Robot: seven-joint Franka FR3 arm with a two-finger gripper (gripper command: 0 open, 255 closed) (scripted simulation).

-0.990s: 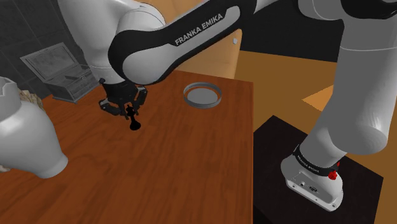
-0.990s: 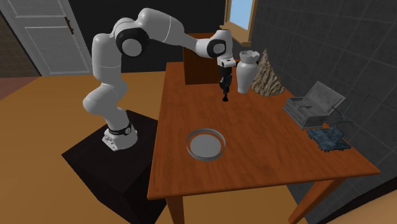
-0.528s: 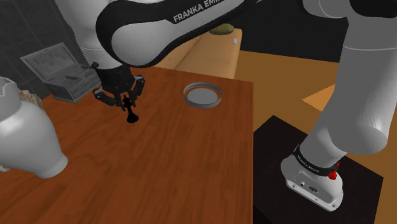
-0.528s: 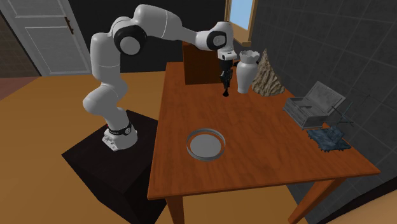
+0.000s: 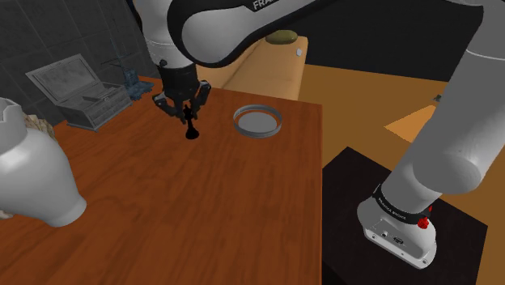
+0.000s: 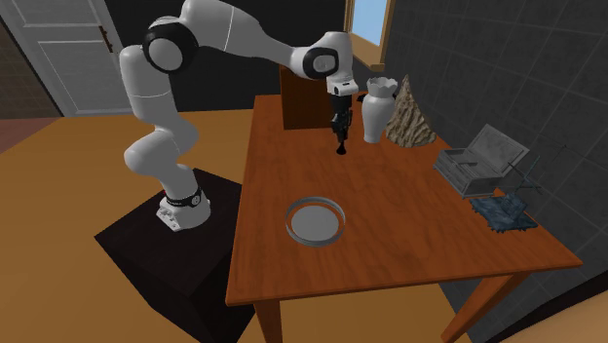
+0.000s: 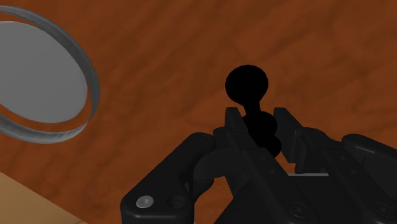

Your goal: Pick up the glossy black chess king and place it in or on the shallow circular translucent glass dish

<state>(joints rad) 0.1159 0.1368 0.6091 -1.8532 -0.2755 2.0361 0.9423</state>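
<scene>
Holding: the fingers (image 7: 234, 125) are clasping the black chess king (image 7: 248, 83) by its upper part, base pointing down, so that it is travelling upright.
Place: the king is hanging well above the counter (image 5: 202, 210), near the glass dish (image 5: 257, 133) but not yet over it.
Change: the arm (image 5: 235, 24) is carrying it nearer the dish than a second ago.

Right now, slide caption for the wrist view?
Black two-finger hand clasps glossy black chess king over brown wooden table, shallow round glass dish nearby.
</scene>
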